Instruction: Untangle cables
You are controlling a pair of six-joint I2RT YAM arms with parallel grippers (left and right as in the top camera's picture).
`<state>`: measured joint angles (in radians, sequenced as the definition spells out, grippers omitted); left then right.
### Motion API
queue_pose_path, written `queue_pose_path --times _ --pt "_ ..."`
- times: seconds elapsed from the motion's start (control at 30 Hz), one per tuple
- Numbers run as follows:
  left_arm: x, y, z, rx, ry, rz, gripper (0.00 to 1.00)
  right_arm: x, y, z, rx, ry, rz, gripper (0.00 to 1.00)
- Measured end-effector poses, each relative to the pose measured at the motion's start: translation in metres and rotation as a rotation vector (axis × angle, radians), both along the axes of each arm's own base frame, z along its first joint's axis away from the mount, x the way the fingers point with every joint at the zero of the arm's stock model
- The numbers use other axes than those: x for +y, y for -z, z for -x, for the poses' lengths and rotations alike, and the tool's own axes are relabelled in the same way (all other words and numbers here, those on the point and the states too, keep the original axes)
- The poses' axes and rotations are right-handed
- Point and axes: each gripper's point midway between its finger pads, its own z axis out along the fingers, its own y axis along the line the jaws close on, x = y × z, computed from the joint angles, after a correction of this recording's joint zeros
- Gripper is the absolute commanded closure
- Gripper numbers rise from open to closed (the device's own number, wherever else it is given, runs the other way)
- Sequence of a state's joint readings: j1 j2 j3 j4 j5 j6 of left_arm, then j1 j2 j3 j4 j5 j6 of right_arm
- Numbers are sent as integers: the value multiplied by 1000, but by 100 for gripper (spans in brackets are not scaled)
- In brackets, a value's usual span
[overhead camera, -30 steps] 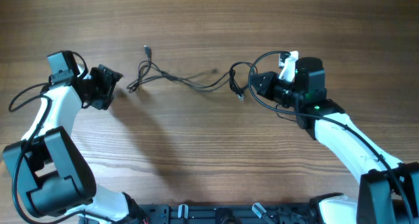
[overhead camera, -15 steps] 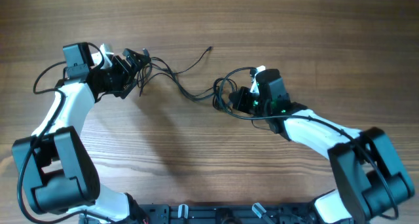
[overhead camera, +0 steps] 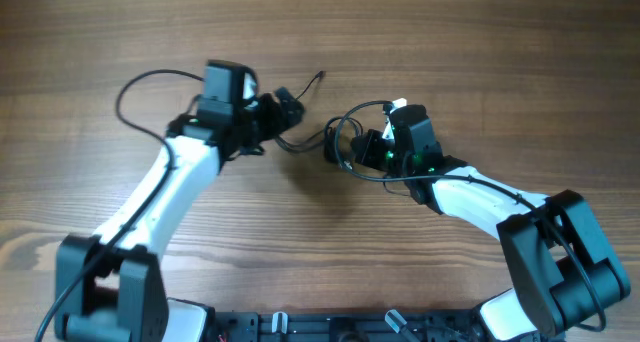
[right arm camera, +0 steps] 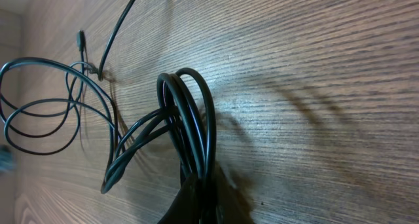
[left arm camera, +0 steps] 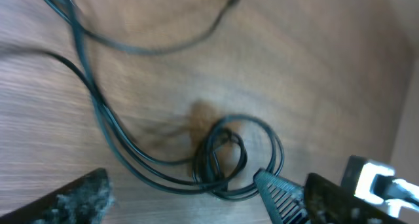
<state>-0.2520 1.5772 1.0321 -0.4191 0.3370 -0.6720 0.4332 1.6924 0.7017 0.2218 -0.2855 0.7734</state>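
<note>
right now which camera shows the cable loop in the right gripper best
Right wrist view: the cable loop stands large in mid-frame, its strands running down into the shut right gripper. Overhead shows it only as a small dark coil beside that gripper. Left wrist shows a blurred coil, the grip near the bottom edge.

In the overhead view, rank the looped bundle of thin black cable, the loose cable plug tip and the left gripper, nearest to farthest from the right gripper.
1. looped bundle of thin black cable: clamped in the right gripper.
2. loose cable plug tip, up-left, and left gripper, farther left: too close to call.
</note>
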Motion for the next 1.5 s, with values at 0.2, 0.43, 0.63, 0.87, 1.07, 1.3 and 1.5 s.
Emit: queue_pose_path --times 0.2,0.43,0.63,0.87,1.07,1.3,1.5 --pt "-50 51 17 133 68 15 0 -1 0 -1 -3 5 4 96" --pt "-66 80 21 219 46 49 0 -1 0 -1 -3 5 4 96" --pt "-67 69 17 157 161 91 0 -1 0 -1 -3 5 5 96" --pt "-52 10 28 171 245 352 0 -1 0 -1 -4 7 7 96" --pt "-56 24 59 426 109 347 0 -1 0 -1 -4 7 7 96" --pt "-67 58 56 500 -219 272 2 -2 1 -1 0 9 10 95" --pt "-47 76 25 416 -526 277 7 -2 2 0 2 10 12 96"
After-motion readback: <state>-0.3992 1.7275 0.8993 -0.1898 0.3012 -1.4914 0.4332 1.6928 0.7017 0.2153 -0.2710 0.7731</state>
